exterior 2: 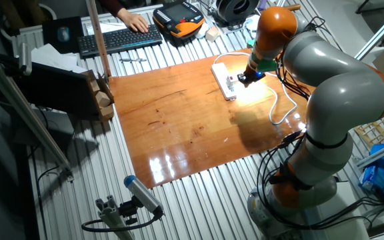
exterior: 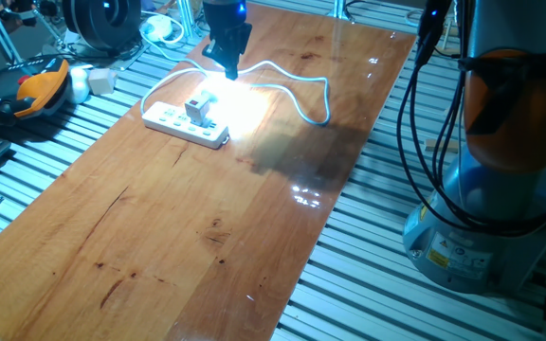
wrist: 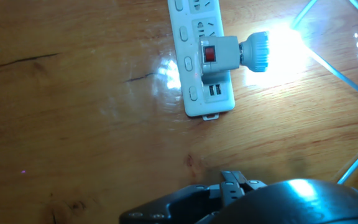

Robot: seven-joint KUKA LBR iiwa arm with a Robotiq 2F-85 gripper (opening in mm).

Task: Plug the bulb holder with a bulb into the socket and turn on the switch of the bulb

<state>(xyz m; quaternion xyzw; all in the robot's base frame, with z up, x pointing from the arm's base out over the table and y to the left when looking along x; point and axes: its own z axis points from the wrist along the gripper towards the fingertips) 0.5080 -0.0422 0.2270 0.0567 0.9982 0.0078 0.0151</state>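
Note:
The socket (exterior: 167,117) is a long white power strip lying at the far end of the wooden table, its white cable (exterior: 303,93) looping to the right. The bulb holder (wrist: 219,55) is plugged into it near one end, its red switch (wrist: 209,54) facing up. The bulb (wrist: 257,51) sticks out sideways and glows brightly, throwing glare on the wood. My gripper (exterior: 231,68) hangs high above the table, off the end of the strip, touching nothing, and its fingers taper to one point. In the hand view only the gripper's dark body (wrist: 235,186) shows at the bottom edge.
An orange teach pendant (exterior: 41,90) and a small white adapter block (exterior: 100,80) lie on the slatted bench left of the table. A keyboard (exterior 2: 119,39) with a person's hand (exterior 2: 135,23) is beyond. A wooden block (exterior 2: 102,100) stands at the table's corner.

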